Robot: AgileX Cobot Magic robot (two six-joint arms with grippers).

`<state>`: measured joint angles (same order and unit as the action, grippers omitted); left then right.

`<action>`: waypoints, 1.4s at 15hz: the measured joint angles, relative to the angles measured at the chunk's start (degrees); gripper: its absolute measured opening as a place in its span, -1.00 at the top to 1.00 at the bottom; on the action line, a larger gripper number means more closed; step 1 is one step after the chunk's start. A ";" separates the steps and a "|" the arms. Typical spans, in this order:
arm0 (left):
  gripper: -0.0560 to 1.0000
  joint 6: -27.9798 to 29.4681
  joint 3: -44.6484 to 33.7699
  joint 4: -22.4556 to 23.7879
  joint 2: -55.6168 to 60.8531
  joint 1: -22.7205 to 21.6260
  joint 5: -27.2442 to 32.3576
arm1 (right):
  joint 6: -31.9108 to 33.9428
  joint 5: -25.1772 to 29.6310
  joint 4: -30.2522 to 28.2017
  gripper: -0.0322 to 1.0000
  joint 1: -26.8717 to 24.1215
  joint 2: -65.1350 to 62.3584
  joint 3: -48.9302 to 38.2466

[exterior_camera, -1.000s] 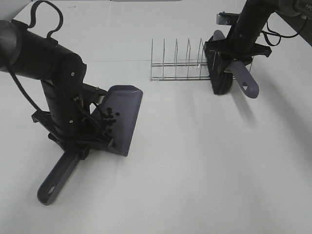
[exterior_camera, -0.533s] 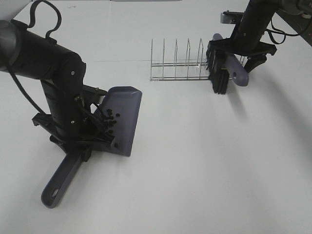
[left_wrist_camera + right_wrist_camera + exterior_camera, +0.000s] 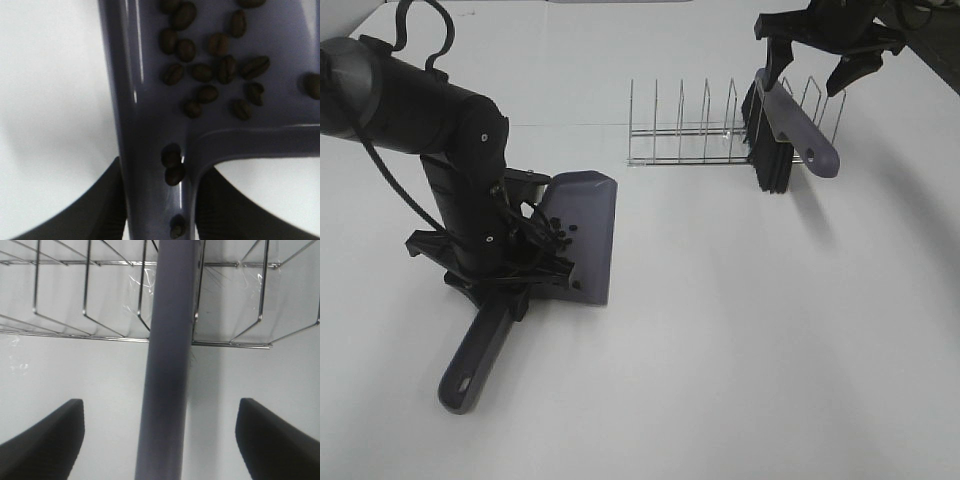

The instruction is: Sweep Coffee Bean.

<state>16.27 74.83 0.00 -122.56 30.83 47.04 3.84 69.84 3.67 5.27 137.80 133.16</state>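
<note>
The left tool is clenched on the dustpan handle, tilting the pan so the coffee beans stay pooled near the handle. Right of the dustpan, the brush leans in the wire rack; the right tool, released, hangs above it.

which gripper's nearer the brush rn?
Right. The right gripper hangs open just above the brush leaning in the wire rack; the left gripper is shut on the dustpan, far across the table.

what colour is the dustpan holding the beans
Greyish purple. The dustpan shows best in the left wrist view, with dark brown coffee beans on it.
</note>
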 joint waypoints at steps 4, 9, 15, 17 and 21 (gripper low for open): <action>0.27 1.09 2.81 0.00 -1.72 -1.49 -0.23 | -0.11 0.00 6.13 -0.36 0.00 -9.57 -10.71; 0.23 1.26 3.27 -0.34 -2.12 -1.55 -0.34 | -1.78 -0.06 6.47 -0.35 0.00 -20.97 -26.13; -0.24 0.63 3.15 -1.83 -1.20 -1.60 2.12 | -3.84 0.06 6.13 -0.35 0.00 -34.78 -43.03; -0.24 0.40 2.92 -1.89 1.55 -1.60 5.10 | -4.24 0.06 5.90 -0.35 0.00 -37.24 -44.81; -0.24 -1.89 2.92 -0.69 9.85 -1.78 8.77 | -4.24 0.06 5.10 -0.35 0.00 -42.51 -49.05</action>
<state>14.38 77.75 -0.69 -112.70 29.05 55.81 -0.40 69.90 8.77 5.27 95.28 84.11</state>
